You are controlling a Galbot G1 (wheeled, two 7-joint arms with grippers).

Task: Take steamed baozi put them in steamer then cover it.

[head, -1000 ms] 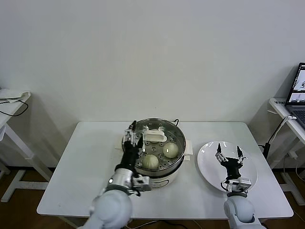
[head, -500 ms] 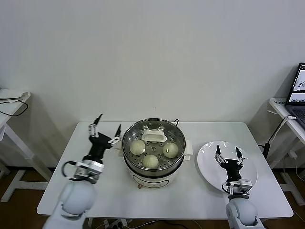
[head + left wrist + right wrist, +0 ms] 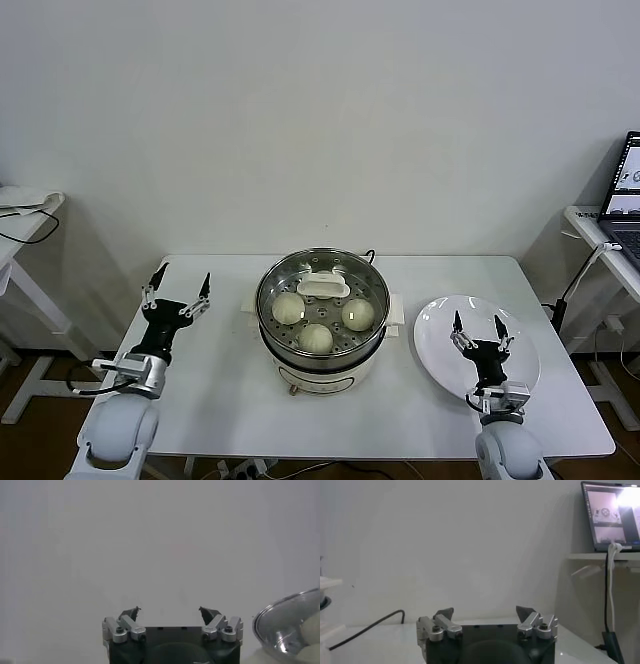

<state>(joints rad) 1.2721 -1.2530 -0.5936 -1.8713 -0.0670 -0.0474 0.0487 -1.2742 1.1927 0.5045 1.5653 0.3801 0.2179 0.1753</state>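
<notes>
The shiny steel steamer [image 3: 372, 340] on its cream base stands at the table's middle. The clear glass lid lies on it, with its white handle [image 3: 323, 287] at the centre. Three cream-white baozi show through the glass [image 3: 288, 307] [image 3: 316, 338] [image 3: 358, 314]; a fourth is hidden. My left gripper [image 3: 178, 283] is open and empty over the table's left part, well apart from the steamer. In the left wrist view the gripper [image 3: 170, 612] is open, with the steamer's rim [image 3: 287, 625] off to one side. My right gripper [image 3: 477, 327] [image 3: 485, 612] is open and empty over the white plate [image 3: 435, 335].
The white plate at the right holds nothing. A black cable [image 3: 368, 255] runs behind the steamer. A laptop [image 3: 628, 195] stands on a side table at the far right, and another side table [image 3: 20, 215] is at the far left.
My left gripper has drawn back from the steamer's left rim to the table's left side, open and empty. The lid stays on the steamer. The right arm has hardly moved.
</notes>
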